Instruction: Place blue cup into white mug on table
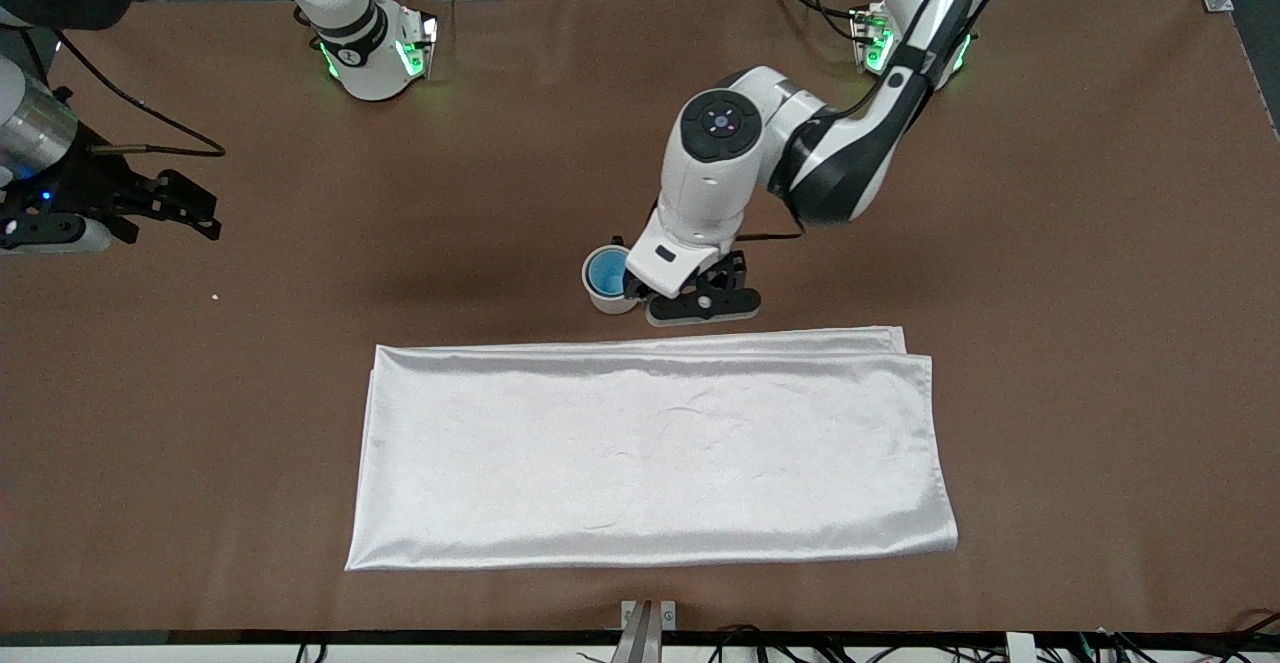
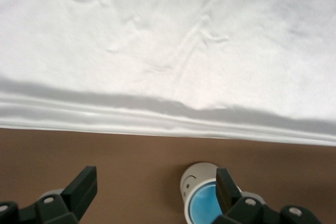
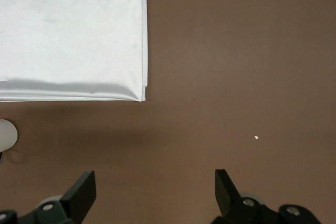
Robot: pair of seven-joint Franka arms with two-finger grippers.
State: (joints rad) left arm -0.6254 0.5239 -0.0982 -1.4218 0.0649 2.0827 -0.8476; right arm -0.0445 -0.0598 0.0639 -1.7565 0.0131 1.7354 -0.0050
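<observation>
The blue cup (image 1: 605, 269) sits inside the white mug (image 1: 610, 283), which stands upright on the brown table (image 1: 1050, 243) just farther from the front camera than the white cloth. My left gripper (image 1: 678, 285) hangs well above the table beside the mug, toward the left arm's end, open and holding nothing. In the left wrist view the mug (image 2: 195, 178) holds the blue cup (image 2: 206, 209), and one finger (image 2: 224, 186) of the open left gripper (image 2: 156, 183) overlaps its rim. My right gripper (image 1: 170, 205) waits open at the right arm's end, over bare table (image 3: 155, 187).
A folded white satin cloth (image 1: 650, 453) lies flat across the middle of the table, nearer the front camera than the mug, and fills the upper part of the left wrist view (image 2: 168, 51). Its corner (image 3: 68, 35) and the mug's edge (image 3: 6, 134) show in the right wrist view.
</observation>
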